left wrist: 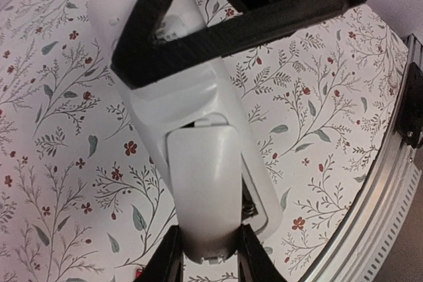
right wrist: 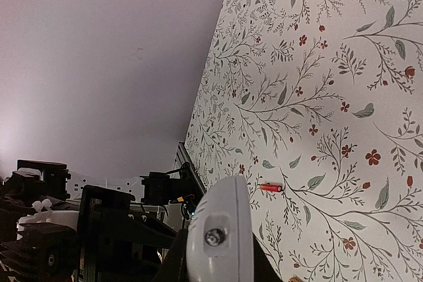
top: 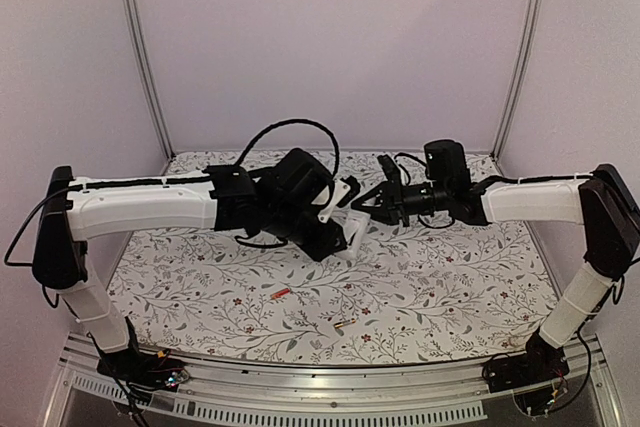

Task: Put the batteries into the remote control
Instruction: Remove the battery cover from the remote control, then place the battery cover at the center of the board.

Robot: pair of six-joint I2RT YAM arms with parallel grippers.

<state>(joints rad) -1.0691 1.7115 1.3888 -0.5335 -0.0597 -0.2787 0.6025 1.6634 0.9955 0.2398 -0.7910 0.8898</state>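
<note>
The white remote control (top: 346, 194) is held in the air over the middle of the table between both grippers. My right gripper (top: 366, 203) is shut on one end of it; its black fingers (left wrist: 264, 21) cross the remote (left wrist: 192, 97) in the left wrist view. My left gripper (left wrist: 210, 260) is shut on the white battery cover (left wrist: 201, 176), which is slid partly off, showing a dark gap of the recess. The right wrist view shows the remote's end (right wrist: 221, 222) between my right gripper's (right wrist: 215, 259) jaws. The red battery (top: 281, 293) and the dark, yellow-marked battery (top: 343, 325) lie on the table below.
The floral tablecloth (top: 450, 277) covers the table. A metal rail (top: 330, 372) runs along the near edge, with the arm bases at its corners. Plain walls and two metal posts (top: 150, 67) close the back. The red battery (right wrist: 271, 187) also shows in the right wrist view.
</note>
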